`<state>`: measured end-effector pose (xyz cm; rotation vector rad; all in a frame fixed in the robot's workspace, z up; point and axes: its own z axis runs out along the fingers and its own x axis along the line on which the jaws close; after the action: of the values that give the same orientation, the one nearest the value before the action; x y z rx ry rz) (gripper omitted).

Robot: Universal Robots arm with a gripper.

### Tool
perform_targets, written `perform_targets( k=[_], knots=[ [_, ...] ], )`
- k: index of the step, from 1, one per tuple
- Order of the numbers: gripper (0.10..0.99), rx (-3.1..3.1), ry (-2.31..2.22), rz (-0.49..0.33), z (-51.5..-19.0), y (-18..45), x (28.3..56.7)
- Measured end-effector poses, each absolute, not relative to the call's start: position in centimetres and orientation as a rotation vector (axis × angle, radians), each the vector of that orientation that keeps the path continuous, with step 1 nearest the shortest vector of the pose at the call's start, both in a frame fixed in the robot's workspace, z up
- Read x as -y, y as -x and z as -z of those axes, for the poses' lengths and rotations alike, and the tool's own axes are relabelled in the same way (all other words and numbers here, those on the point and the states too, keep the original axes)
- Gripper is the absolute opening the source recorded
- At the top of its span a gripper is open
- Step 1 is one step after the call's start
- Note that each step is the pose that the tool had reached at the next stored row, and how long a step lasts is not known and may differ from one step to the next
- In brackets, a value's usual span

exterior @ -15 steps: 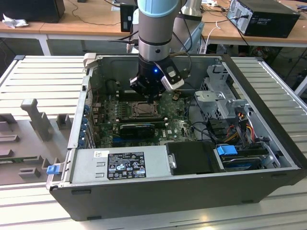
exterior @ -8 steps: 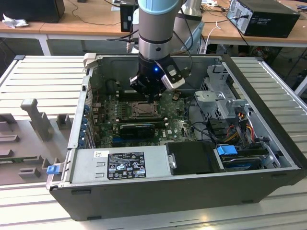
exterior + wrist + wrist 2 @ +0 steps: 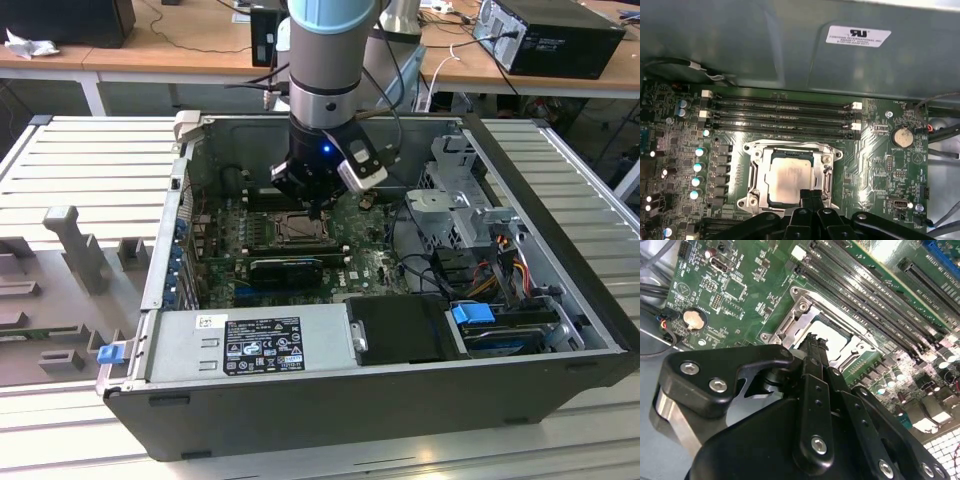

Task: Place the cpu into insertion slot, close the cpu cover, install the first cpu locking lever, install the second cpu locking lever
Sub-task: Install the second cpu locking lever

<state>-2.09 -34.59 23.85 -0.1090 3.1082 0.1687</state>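
Black and pressed together, my pincer (image 3: 811,194) hangs empty at the socket's edge. Beyond its tips, the cpu (image 3: 788,177) sits in the insertion slot (image 3: 756,172), the cpu cover (image 3: 828,170) down; levers seemingly unfastened.

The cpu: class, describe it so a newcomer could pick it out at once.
Inside the open black computer case, find the green motherboard. Beside its long black memory slots sits a square metal-rimmed socket. The cpu is the flat silver-grey square lying inside it, plain metal among components.
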Motion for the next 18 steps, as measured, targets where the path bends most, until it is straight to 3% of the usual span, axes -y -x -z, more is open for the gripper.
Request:
perform_targets(
  k=[18],
  knots=[
    [0.106, -3.119, 0.108, -0.17, -24.0, 2.1, 36.8]
  ],
)
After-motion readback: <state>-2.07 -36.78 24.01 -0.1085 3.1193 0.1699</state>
